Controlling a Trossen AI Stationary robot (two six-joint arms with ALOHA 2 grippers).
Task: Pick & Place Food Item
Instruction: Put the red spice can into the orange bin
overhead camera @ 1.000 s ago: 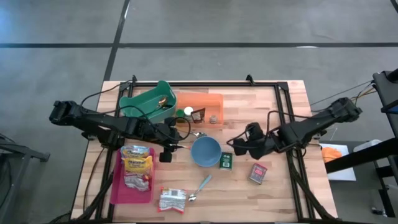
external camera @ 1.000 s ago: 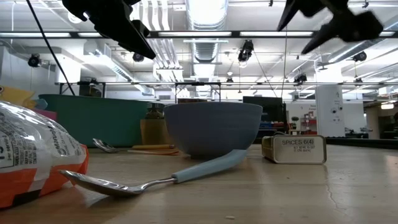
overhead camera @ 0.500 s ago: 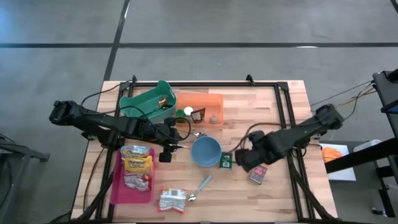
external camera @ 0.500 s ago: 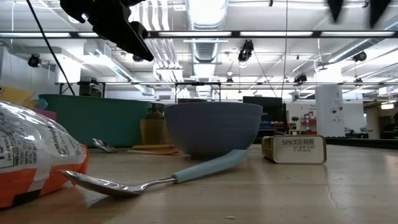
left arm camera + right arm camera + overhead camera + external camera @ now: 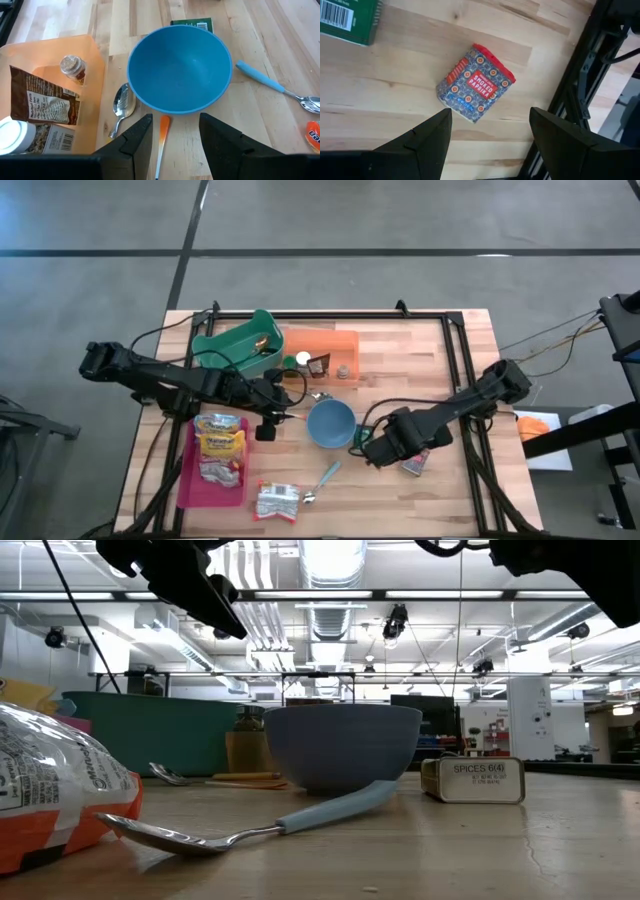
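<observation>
**Right arm swung over the spice tins while the left stayed put**

Compared with a second before, the right gripper [image 5: 372, 450] had travelled toward the table's front and slightly right, ending just right of the blue bowl [image 5: 330, 423] and over the green tin [image 5: 347, 17], which it now covered in the overhead view. The left gripper [image 5: 268, 412] had not shifted, hanging left of the bowl above the table.

The right fingers [image 5: 422, 142] stood spread and empty, the smoked paprika tin [image 5: 475, 88] lying flat on the wood between them and below. The left fingers [image 5: 135, 142] were likewise apart, holding nothing.

The paprika tin was a small rectangular box, patterned blue with a red label and red edge. The bowl was smooth, round and matte. A pale-blue-handled metal spoon [image 5: 322, 480] lay near it, and a crinkled foil snack packet [image 5: 277, 502] lay at the table's front.

The table [image 5: 450, 370] was pale butcher-block wood, framed by black rails, on a grey concrete floor; ceiling strip lights and ducts showed beyond.
</observation>
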